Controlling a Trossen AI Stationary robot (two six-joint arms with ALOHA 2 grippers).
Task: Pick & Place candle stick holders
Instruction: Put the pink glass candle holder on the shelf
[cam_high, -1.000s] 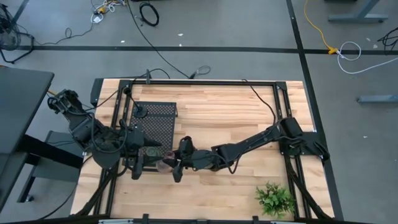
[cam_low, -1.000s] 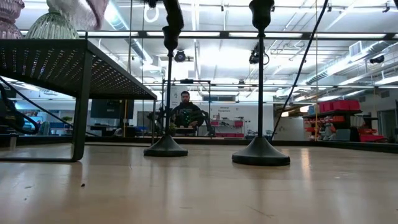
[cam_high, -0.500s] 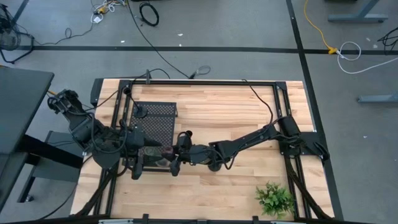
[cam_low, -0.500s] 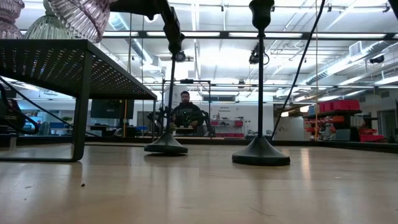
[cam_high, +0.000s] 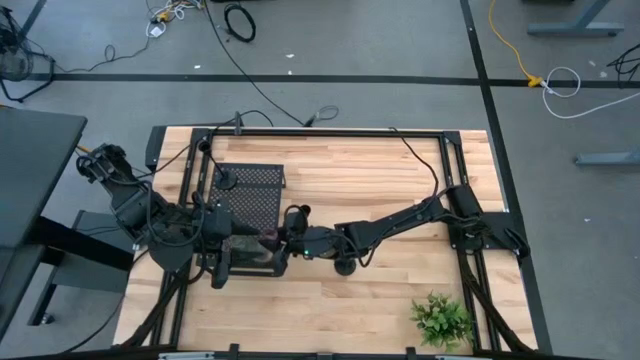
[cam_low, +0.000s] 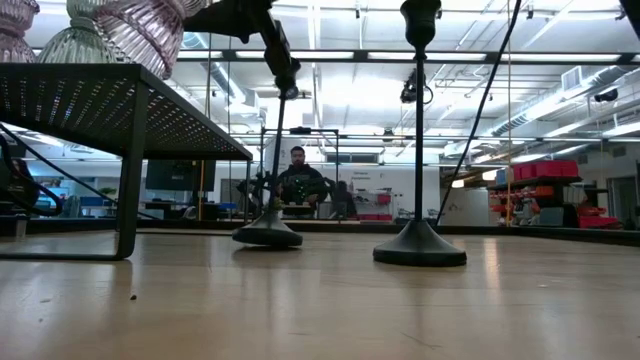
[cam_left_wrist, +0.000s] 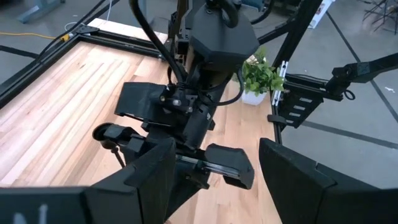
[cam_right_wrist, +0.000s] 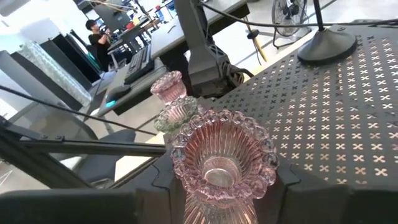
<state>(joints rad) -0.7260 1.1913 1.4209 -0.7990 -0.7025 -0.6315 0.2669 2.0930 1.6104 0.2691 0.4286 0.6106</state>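
Progress, judged from the layout: partway. On the perforated stand (cam_right_wrist: 348, 112) sit a pink glass holder (cam_right_wrist: 168, 85), a green glass holder (cam_right_wrist: 177, 113) touching it, and one black holder, its round base (cam_right_wrist: 328, 45) at the far side of the deck. Two more black holders, one (cam_low: 267, 232) and another (cam_low: 419, 245), stand on the counter (cam_low: 320, 300), not yet moved. A third glass holder, the pink ribbed one (cam_right_wrist: 222, 163), is in transit.

Right tool (cam_high: 272, 240): clenched on the pink ribbed holder, fingers either side of its lower body; the cup opens upward above the fingers. Low view shows it tilted, above the stand's near edge, not yet touching the deck. It hangs just beside the green glass holder.

Left tool (cam_left_wrist: 214, 177): fingers spread, nothing between them; waits at the stand's left side, facing the right arm.

Remaining, by my estimate: set this holder down, then the two black ones on the counter.
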